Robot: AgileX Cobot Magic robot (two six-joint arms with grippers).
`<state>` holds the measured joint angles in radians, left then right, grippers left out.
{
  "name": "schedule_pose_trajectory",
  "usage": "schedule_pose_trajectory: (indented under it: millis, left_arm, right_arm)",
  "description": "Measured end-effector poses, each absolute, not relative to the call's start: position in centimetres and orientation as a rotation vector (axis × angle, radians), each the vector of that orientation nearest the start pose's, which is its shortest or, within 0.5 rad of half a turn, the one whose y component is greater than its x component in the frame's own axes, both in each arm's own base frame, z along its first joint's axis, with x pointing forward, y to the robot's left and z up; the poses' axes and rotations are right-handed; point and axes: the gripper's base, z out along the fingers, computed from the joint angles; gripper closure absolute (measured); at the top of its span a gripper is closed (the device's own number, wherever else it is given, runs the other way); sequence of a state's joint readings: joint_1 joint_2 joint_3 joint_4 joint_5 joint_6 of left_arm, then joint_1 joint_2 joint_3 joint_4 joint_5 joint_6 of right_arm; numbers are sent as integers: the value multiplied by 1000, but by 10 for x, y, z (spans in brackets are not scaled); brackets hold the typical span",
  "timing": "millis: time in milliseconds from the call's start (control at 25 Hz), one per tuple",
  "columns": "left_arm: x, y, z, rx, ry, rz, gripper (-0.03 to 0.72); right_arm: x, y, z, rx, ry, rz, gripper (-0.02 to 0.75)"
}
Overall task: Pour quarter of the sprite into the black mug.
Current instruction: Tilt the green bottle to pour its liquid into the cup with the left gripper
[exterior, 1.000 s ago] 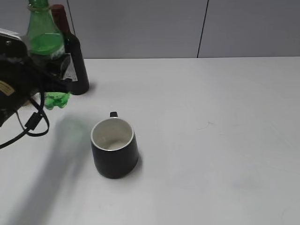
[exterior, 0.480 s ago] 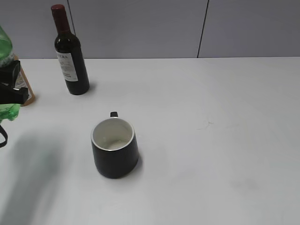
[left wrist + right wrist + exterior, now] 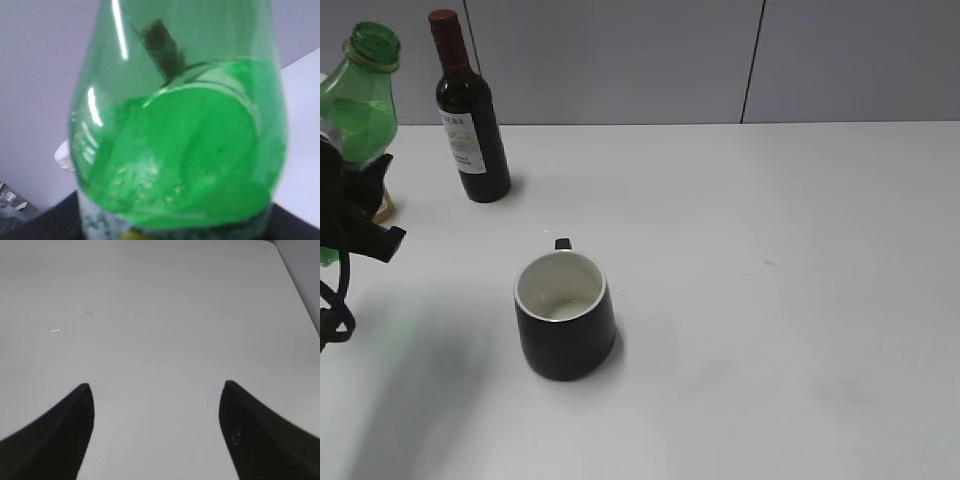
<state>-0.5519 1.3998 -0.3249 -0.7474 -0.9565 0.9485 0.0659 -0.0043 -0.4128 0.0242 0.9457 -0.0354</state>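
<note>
White tabletop runs back to a grey panelled wall. At the left edge of the frame, the left gripper is clamped round the sprite bottle, held tilted and uncapped. Dark wine bottle stands upper left. Black mug sits left of centre, upright. Right gripper hangs spread apart, holding nothing.

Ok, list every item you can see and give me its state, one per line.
Tall transparent green plastic sprite bottle: uncapped, held off the table, tilted, part full.
Squat matte black ceramic mug: upright on the table, looks almost empty.
Dark glass wine bottle with red top: upright, closed.
Left gripper: jaws closed on the sprite bottle.
Right gripper: jaws open, empty, above bare table.
</note>
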Motion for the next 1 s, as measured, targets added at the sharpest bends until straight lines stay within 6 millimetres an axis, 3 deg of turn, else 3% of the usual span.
schedule_pose_trajectory:
  millis: [520, 1000]
  left_arm:
    - [205, -74, 189, 605, 1674, 701, 255]
    - [203, -74, 171, 753, 1668, 786, 255]
  right_arm:
    - [8, 2, 262, -101, 2010, 48, 148]
    - [8, 2, 262, -101, 2010, 48, 148]
